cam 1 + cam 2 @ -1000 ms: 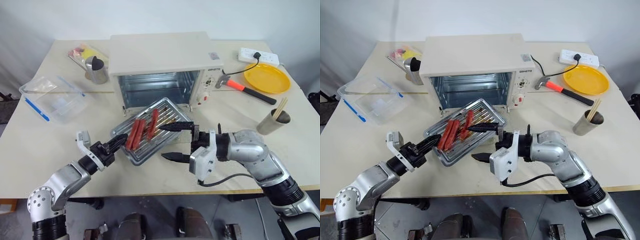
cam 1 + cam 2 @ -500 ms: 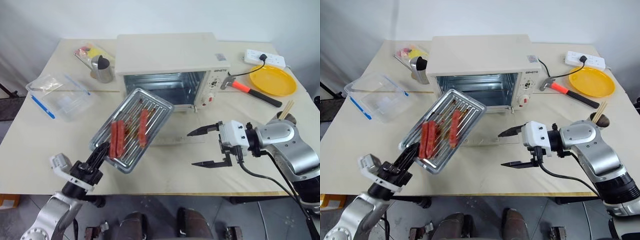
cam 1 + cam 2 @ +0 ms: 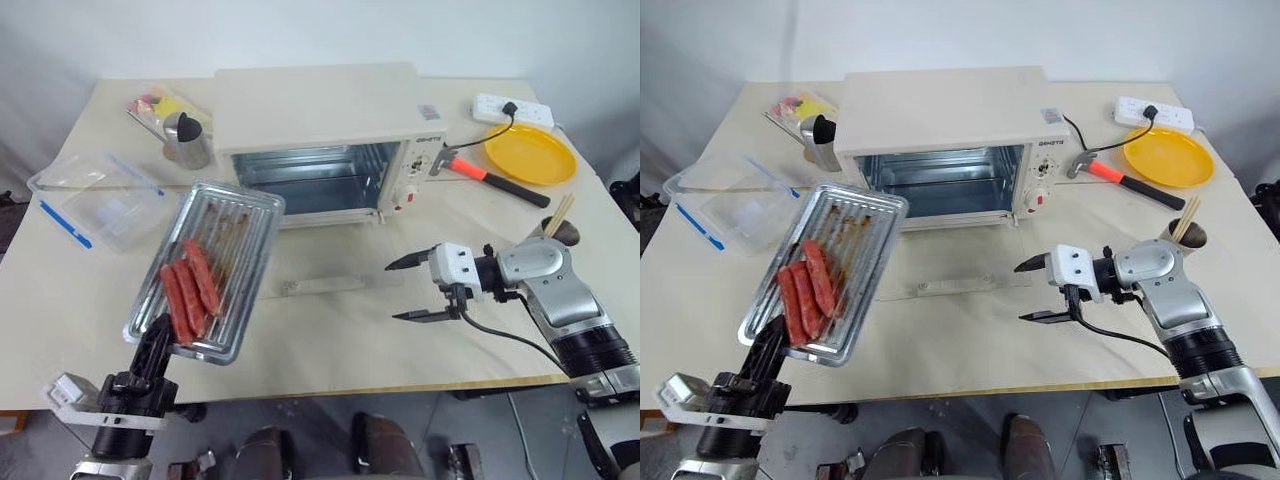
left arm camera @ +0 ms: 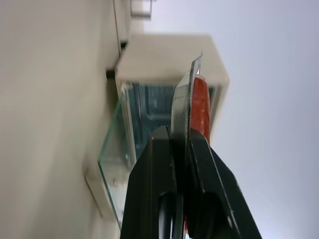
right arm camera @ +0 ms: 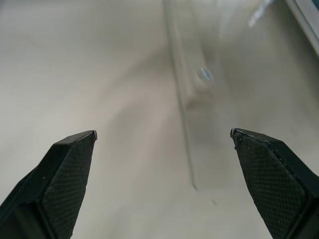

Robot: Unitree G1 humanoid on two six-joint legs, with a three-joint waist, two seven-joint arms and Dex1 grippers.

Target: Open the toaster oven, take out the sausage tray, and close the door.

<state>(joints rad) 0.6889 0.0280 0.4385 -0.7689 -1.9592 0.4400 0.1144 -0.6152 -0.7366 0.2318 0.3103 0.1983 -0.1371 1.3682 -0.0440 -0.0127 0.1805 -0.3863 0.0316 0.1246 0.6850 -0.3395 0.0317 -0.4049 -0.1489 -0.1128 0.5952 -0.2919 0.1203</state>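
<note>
I held the sausage tray [image 3: 205, 268] clear of the toaster oven [image 3: 325, 135], pinched in my left end effector [image 3: 155, 335]. My right end effector [image 3: 410, 290], fingers spread and empty, pointed left toward the door [image 3: 320, 272], lying flat on the worktop [image 3: 330, 330], nearer that arm.

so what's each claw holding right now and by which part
The left claw is shut on the near rim of the sausage tray, lifted off the table. The right claw is open and holds nothing.

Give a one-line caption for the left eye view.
Left gripper holds the sausage tray off the table; open right gripper faces the oven's lowered door.
</note>
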